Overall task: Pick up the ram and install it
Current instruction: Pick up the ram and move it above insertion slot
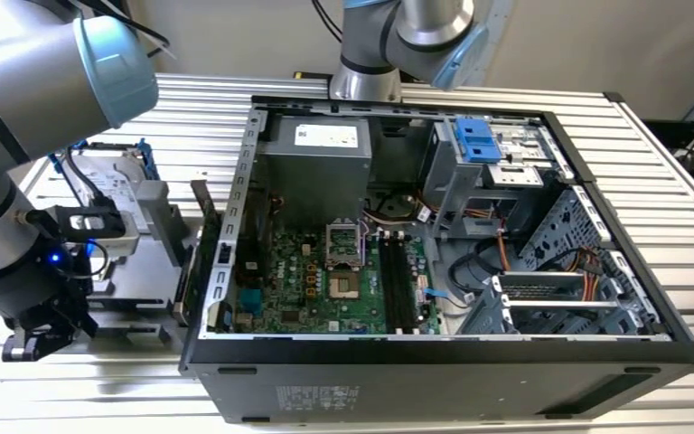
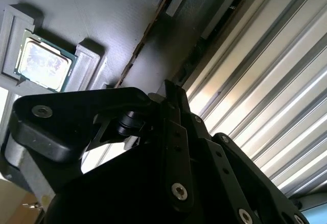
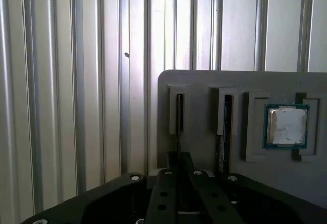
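First wrist view: gripper (image 3: 180,157) closed on one ram (image 3: 179,119); second ram (image 3: 225,127), one chip (image 3: 286,126) beside.

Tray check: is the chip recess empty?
No, the silver chip sits in its recess on the gray tray in the first wrist view.

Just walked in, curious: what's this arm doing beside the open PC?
The arm's tool sits low at a grey holder beside the PC case, lined up with one ram stick standing on edge in it. A second stick and a chip sit alongside. I cannot tell whether it holds the stick yet. The motherboard slots look empty, so nothing is installed.
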{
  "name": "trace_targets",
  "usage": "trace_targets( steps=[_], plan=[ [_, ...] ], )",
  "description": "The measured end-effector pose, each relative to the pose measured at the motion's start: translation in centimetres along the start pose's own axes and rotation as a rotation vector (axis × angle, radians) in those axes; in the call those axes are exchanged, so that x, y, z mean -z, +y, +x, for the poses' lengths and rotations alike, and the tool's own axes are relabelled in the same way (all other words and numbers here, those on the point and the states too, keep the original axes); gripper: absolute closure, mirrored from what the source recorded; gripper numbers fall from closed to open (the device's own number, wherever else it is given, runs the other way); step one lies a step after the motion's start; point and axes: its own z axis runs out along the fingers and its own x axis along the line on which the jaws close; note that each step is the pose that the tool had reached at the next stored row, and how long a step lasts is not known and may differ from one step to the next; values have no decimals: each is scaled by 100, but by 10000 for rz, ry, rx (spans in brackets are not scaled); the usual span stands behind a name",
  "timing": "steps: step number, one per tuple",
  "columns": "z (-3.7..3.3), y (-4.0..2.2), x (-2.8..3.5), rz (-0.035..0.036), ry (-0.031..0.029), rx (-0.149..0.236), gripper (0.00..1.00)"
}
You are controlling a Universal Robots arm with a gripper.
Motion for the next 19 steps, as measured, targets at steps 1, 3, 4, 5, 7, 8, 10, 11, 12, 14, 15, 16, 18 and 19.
trace_targets(
  steps=[1,3,4,5,7,8,10,11,12,14,15,16,18,19],
  plan=[
    [0,0,0,0,0,0,100],
    [0,0,-1,1,0,0,100],
    [0,0,-1,0,0,0,100],
    [0,0,-1,0,0,0,100],
    [0,0,-1,0,1,0,100],
    [0,0,-2,0,0,0,100],
    [0,0,-2,0,0,0,100],
    [0,0,-2,1,-1,0,100],
    [0,0,4,5,-4,0,100],
    [-1,0,41,1,-1,0,100],
    [-1,1,64,0,-1,-1,100],
    [-2,1,87,1,-1,0,100],
    [-3,1,137,1,-1,0,100],
    [-4,1,161,1,0,0,100]
  ],
)
